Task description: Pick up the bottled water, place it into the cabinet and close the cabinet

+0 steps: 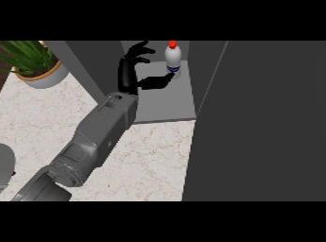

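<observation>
Bottled water (pixel 173 57) stands upright toward the back of the cabinet (pixel 167 106) floor. The left hand (pixel 132 71) is just beside it, fingers spread and apart from the bottle, thumb tip at or touching its base, holding nothing. Risk: on withdrawal the thumb may catch the base and tip the bottle, and swinging the open cabinet door (pixel 277 123) before the forearm clears the opening would jam the door against the arm.
</observation>
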You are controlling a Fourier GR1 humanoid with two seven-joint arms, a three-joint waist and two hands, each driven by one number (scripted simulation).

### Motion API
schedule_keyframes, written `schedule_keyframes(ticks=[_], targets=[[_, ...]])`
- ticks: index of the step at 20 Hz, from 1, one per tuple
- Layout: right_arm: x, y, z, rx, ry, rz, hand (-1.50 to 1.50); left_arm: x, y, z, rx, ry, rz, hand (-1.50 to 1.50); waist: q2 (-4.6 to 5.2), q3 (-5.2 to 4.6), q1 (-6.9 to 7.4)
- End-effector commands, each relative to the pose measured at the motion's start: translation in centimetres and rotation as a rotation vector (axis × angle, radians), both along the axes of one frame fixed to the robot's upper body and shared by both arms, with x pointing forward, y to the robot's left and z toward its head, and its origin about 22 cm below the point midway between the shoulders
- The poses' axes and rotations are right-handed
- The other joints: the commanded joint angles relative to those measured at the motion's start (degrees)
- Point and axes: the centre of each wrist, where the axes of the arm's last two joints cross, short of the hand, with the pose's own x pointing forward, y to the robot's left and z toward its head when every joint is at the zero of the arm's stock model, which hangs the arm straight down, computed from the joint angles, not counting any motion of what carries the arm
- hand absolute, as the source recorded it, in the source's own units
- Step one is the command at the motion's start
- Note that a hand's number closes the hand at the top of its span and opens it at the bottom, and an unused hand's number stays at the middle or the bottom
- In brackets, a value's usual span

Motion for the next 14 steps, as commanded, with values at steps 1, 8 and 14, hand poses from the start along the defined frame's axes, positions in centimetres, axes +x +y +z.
schedule_keyframes(ticks=[1,8,14], targets=[[-0.9,-0.2,1.2,0.058,-0.03,0.019,-1.5,-0.4,0.2,-1.0,-0.019,0.002,-0.018,-1.5,0.23,-0.02,-0.16],[-0.7,-0.3,1.1,0.032,-0.018,0.046,-1.5,0.2,-0.1,0.0,-0.065,0.003,-0.024,-1.5,0.27,-0.03,-0.51],[-0.8,0.1,0.6,0.042,-0.01,0.011,-1.5,0.9,-0.4,1.4,-0.012,-0.03,-0.073,-1.5,0.0,-0.02,0.12]])
